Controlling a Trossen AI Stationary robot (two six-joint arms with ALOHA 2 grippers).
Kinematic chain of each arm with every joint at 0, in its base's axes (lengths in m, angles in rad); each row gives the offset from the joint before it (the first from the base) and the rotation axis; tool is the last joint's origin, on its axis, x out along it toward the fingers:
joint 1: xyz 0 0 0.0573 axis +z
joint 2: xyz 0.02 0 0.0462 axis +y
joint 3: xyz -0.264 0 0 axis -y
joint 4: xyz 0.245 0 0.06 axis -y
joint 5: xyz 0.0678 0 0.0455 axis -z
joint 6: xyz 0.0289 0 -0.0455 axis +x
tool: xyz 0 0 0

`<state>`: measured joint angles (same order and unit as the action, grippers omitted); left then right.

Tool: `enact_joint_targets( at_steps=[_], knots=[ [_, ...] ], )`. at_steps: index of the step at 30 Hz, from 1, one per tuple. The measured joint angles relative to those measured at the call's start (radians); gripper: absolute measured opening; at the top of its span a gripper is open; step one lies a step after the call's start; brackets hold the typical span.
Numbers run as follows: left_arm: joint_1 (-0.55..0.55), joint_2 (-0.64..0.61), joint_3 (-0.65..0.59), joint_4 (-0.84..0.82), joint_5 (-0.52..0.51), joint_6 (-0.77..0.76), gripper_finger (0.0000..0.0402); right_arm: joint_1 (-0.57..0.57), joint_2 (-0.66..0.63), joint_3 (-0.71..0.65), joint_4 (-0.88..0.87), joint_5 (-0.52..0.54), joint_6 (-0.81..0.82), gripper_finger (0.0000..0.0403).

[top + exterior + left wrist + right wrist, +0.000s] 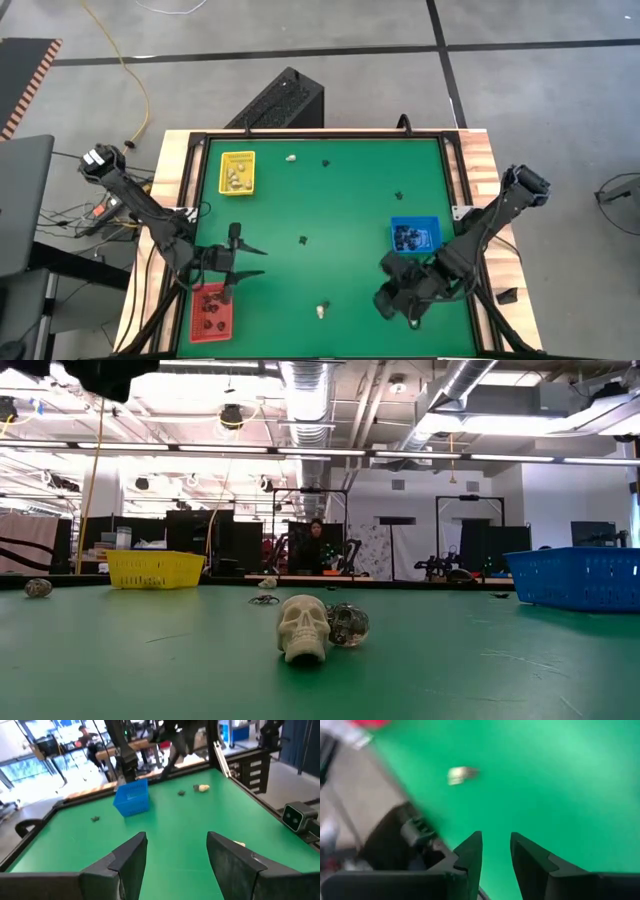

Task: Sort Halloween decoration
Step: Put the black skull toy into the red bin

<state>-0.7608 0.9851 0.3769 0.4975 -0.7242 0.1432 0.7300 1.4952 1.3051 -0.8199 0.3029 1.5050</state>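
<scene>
**Both claws empty above the green table**

The left claw (250,262) hung released beside the red tray (212,311). The right claw (496,851) hovered with a narrow gap, grasping nothing. A cream skull (303,627) lay at the table's (350,200) near edge; other trinkets sat scattered and in the yellow tray (238,172) and blue tray (414,234).

High view: mounted overhead, facing straight down, covering the whole green table (350,200) and both arms. Low view: at table-top height, facing level across the surface into the room, very near a cream skull trinket (303,627). Left wrist view: faces across the table toward the blue tray (132,798), shared with high and low views. Right wrist view: close above the table surface.
</scene>
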Motion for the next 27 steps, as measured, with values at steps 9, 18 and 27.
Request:
enact_joint_targets(
  at_steps=[9, 18, 27],
  knots=[
    [-0.002, -0.065, -0.035, -0.034, 0.070, -0.051, 0.0197, 0.070, 0.108, -0.001, -0.196, -0.147, 0.638, 0.0125],
    [-0.004, -0.065, -0.035, -0.050, 0.118, -0.059, 0.0197, 0.133, 0.210, -0.006, -0.245, -0.363, 0.663, 0.0166],
    [-0.004, -0.065, -0.035, -0.045, 0.118, -0.090, 0.0196, 0.122, 0.205, -0.143, -0.144, -0.513, 0.296, 0.0193]
  ],
)
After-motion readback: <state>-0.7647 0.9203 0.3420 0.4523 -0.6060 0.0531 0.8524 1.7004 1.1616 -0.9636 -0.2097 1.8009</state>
